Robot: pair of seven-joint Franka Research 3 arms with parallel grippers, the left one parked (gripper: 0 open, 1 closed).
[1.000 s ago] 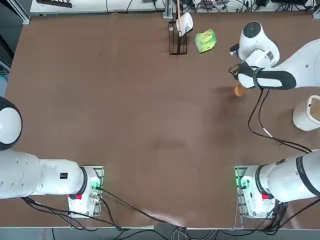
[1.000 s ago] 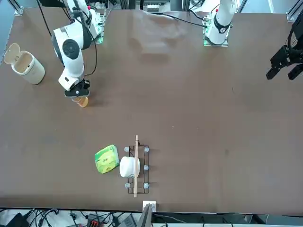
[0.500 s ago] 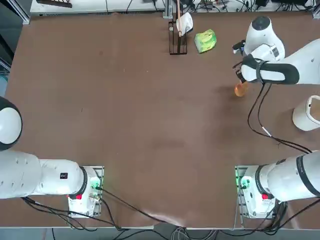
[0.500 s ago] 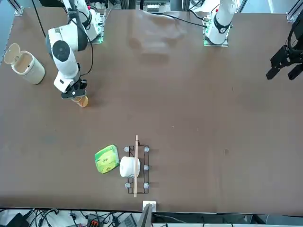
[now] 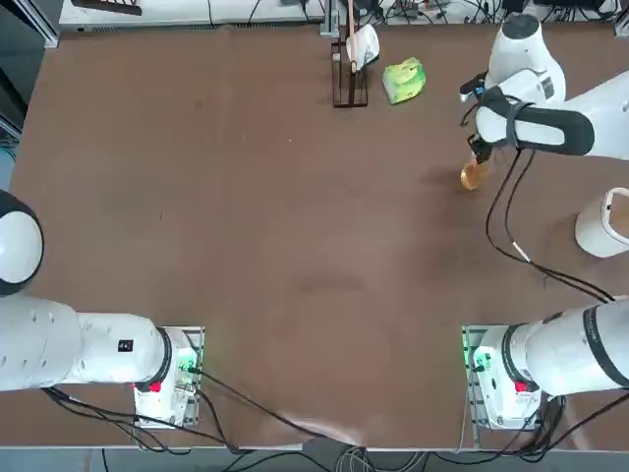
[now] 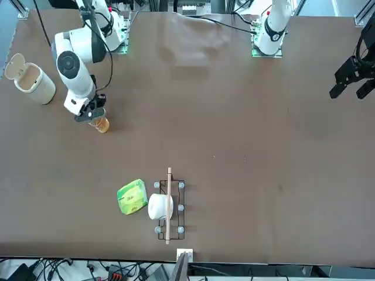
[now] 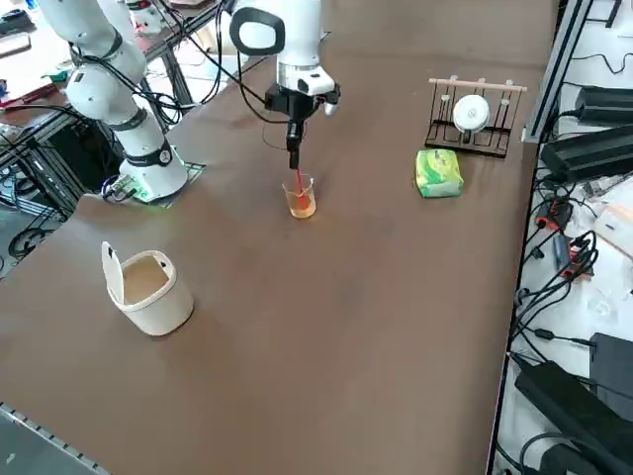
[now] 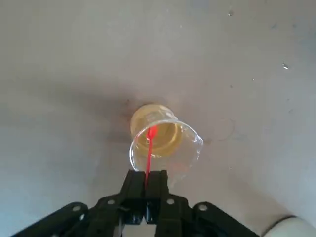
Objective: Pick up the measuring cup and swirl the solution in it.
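the measuring cup [image 7: 302, 197] stands upright on the brown table [image 5: 256, 226], over on the robot's right side and toward the far edge. it is a small clear glass vessel, open at the top, and the solution [image 8: 163, 138] sits in the bottom of it, orange-amber and see-through. from the overhead camera the cup [image 5: 473, 176] shows as a small orange spot just under the arm's end.

the right gripper [image 7: 293, 150] hangs directly over the cup, pointing down. its fingers [image 8: 157, 185] are pressed together around a thin red rod [image 8: 148, 157], and the rod's lower end dips through the cup's mouth into the liquid. the gripper itself is above the rim and not touching the glass. in the front view the gripper [image 6: 88, 112] sits right next to the cup [image 6: 102, 124].

further along the far edge lies a green lumpy packet [image 5: 404, 80], and just beside it a dark wire rack [image 5: 346, 81] holding a white round thing and a wooden stick. a larger white cup with a flipped-up lid [image 7: 148, 287] stands well apart from the measuring cup, closer to the table's right edge.
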